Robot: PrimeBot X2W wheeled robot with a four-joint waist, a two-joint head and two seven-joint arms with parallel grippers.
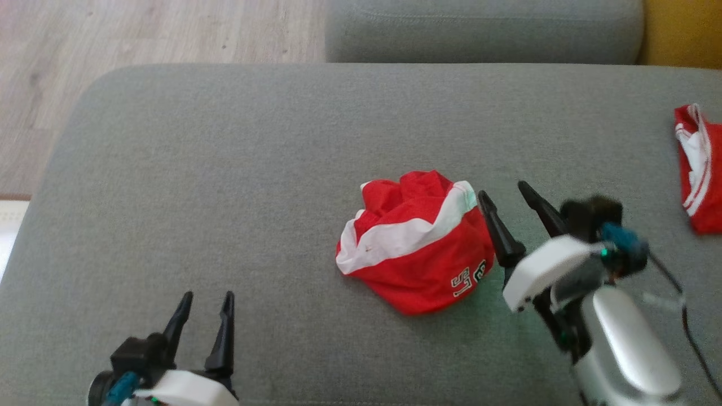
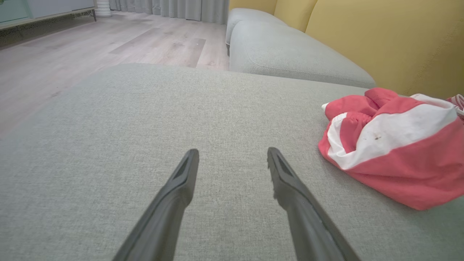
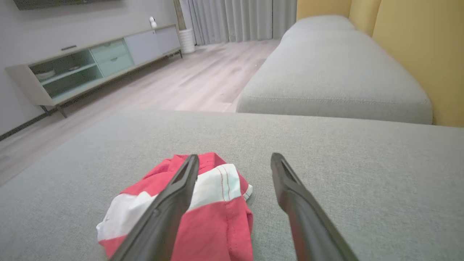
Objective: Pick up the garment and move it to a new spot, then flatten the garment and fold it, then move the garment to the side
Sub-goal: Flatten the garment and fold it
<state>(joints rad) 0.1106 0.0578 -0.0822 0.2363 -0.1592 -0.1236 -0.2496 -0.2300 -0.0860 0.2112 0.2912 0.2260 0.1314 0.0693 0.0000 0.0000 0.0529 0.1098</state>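
On the grey sofa seat (image 1: 225, 141), near its middle, the crumpled red and white garment (image 1: 414, 248) lies in a heap, white letters showing near its lower edge; the right gripper (image 1: 503, 192) sits just beside the garment's right side, fingers spread wide and holding nothing, though whether the nearer finger touches the cloth cannot be told; the left gripper (image 1: 207, 294) rests well apart at the lower left, fingers likewise spread and empty; another red and white cloth (image 1: 698, 169) lies at the seat's far right.
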